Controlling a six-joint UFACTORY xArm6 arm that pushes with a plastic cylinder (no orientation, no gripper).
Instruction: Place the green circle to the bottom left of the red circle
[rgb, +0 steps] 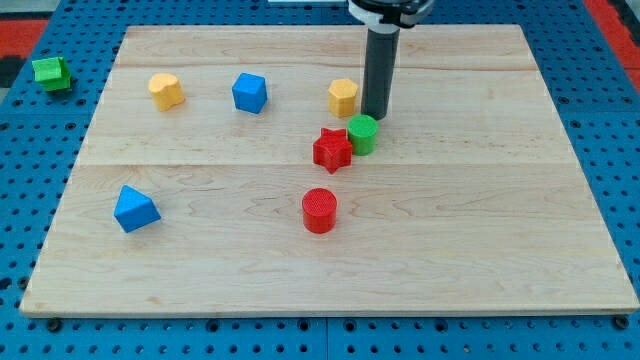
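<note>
The green circle stands a little above the board's middle, touching the right side of a red star. The red circle stands below them, near the board's centre. My tip rests on the board just above and slightly right of the green circle, very close to it or touching it. The rod rises straight up out of the view's top.
A yellow hexagon block stands just left of the rod. A blue cube and a yellow block are at the upper left. A blue triangle block is at the left. A green block lies off the wooden board, top left.
</note>
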